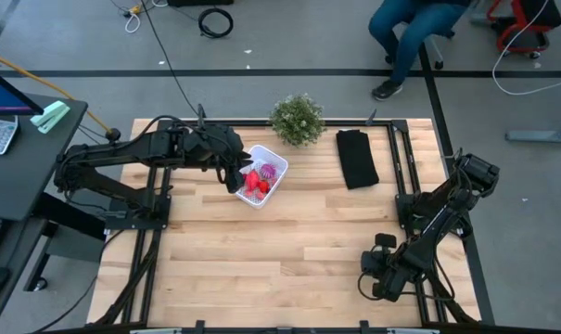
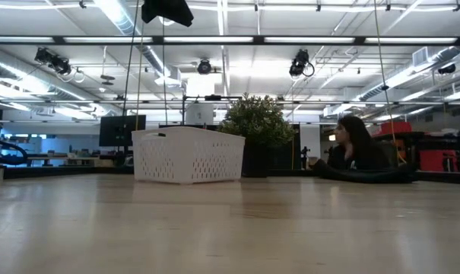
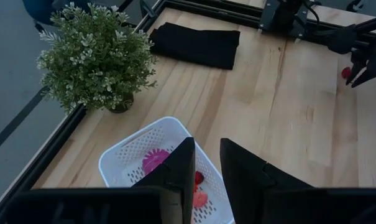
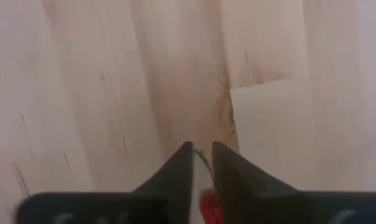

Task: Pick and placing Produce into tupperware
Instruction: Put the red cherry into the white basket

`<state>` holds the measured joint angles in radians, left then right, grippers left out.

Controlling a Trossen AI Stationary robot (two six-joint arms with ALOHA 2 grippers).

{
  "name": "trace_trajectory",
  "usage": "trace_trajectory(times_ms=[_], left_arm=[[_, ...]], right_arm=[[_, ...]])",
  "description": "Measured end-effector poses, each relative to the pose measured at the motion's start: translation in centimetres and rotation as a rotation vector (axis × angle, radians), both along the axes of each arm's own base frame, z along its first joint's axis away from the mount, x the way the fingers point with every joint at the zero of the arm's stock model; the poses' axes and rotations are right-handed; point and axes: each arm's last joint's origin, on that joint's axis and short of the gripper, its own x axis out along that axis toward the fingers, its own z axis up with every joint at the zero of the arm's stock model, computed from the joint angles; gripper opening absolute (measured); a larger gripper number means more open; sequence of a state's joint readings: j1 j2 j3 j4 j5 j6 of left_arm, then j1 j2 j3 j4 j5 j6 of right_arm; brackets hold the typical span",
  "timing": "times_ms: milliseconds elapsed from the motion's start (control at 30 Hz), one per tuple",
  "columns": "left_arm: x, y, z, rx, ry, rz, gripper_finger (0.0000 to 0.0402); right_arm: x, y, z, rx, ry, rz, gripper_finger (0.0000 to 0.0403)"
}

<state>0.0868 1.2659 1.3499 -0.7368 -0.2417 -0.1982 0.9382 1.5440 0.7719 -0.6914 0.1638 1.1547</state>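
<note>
While left gripper (image 1: 235, 174) hovers empty, parted, over tupperware (image 1: 273, 190), right gripper (image 4: 202, 163) hovers low over red produce (image 4: 210, 205).

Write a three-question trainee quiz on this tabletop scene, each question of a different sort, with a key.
1. True or false: the black cloth lies inside the white container.
2. Which gripper is over the container? A) left gripper B) right gripper C) neither
3. Fill in: the potted plant stands between the container and the ____.

Key:
1. False; the cloth lies flat on the table, beyond the plant.
2. A; the right gripper is low over bare wood near the table's front right, with a red piece beneath its fingers.
3. Cloth.
</note>
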Motion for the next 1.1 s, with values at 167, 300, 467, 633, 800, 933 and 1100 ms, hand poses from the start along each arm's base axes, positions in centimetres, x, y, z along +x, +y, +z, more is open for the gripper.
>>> trace_trajectory(times_ms=[167, 300, 467, 633, 800, 933, 1100], left_arm=[[0.0, 0.0, 0.0, 0.0, 0.0, 0.0, 0.0084], [0.0, 0.0, 0.0, 0.0, 0.0, 0.0, 0.0083], [0.0, 0.0, 0.1, 0.001, -0.008, 0.0, 0.0076], [0.1, 0.0, 0.2, 0.002, -0.025, 0.0, 0.008], [0.1, 0.0, 0.3, 0.003, -0.031, 0.0, 0.0081], [0.1, 0.0, 0.3, 0.003, -0.031, 0.0, 0.0074], [0.1, 0.0, 0.2, 0.002, -0.023, -0.002, 0.0069]], right_arm=[[0.1, 0.0, 0.0, 0.008, -0.02, -0.099, 0.001], [0.7, -0.2, 0.2, -0.061, -0.175, -0.148, 0.001], [3.8, -1.6, 1.5, -0.3, -0.643, -0.225, 0.0008], [8.1, -4.7, 4.2, -0.574, -0.985, -0.43, 0.0004], [14.2, -9.9, 6.2, -0.49, -1.005, -0.364, 0.0003], [18.0, -15.0, 7.0, -0.317, -1.159, -0.221, 0.0003], [20.2, -21.0, 7.1, -0.342, -1.165, -0.3, 0.0003]])
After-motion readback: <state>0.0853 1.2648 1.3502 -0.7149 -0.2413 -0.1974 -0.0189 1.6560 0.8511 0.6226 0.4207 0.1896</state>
